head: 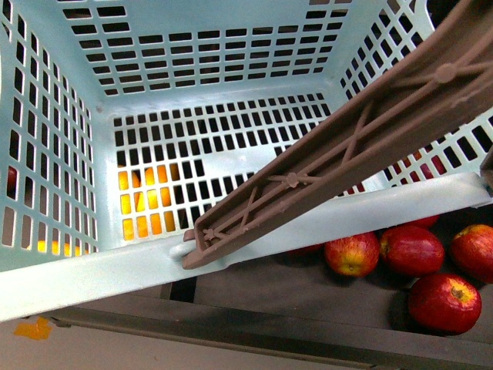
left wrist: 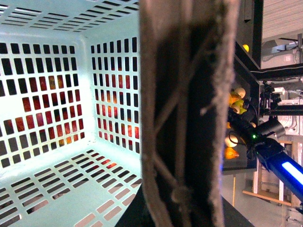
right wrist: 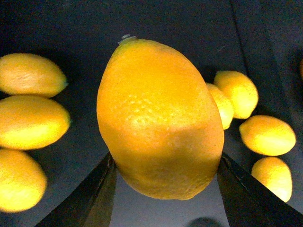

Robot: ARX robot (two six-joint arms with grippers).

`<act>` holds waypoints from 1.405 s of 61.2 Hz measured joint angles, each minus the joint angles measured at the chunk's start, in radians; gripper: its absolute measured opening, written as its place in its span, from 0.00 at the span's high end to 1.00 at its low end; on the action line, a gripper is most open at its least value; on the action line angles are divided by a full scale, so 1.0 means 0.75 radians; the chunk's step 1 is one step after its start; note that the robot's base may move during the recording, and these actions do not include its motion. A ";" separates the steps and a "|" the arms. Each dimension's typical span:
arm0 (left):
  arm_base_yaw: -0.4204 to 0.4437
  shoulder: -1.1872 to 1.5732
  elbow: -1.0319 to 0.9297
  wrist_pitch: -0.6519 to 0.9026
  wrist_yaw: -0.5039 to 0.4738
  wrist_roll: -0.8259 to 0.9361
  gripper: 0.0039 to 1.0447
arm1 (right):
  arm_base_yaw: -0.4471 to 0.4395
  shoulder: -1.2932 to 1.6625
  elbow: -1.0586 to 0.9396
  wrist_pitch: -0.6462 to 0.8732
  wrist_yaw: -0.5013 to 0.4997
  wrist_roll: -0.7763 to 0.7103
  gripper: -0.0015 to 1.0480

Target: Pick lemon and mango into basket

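The pale blue slotted basket (head: 92, 285) fills the front view, held up close, and its brown handle (head: 370, 131) crosses it diagonally. My left gripper is shut on the basket handle (left wrist: 189, 113), which fills the middle of the left wrist view; the gripper's fingers are hidden behind it. The basket's inside (left wrist: 61, 161) looks empty. My right gripper (right wrist: 163, 189) is shut on a lemon (right wrist: 158, 118), held above a dark surface between the two dark fingers (right wrist: 90, 198). The mango is not in view.
Several red apples (head: 350, 254) lie on a dark shelf below the basket's front rim. Orange fruit shows through the basket's slots (head: 146, 200). Several loose lemons (right wrist: 33, 120) lie on the dark surface around the held one. My right arm (left wrist: 274, 161) shows beyond the handle.
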 joint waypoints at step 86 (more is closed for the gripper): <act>0.000 0.000 0.000 0.000 0.004 -0.001 0.96 | 1.288 -1.683 -1.462 0.189 -0.148 0.531 0.47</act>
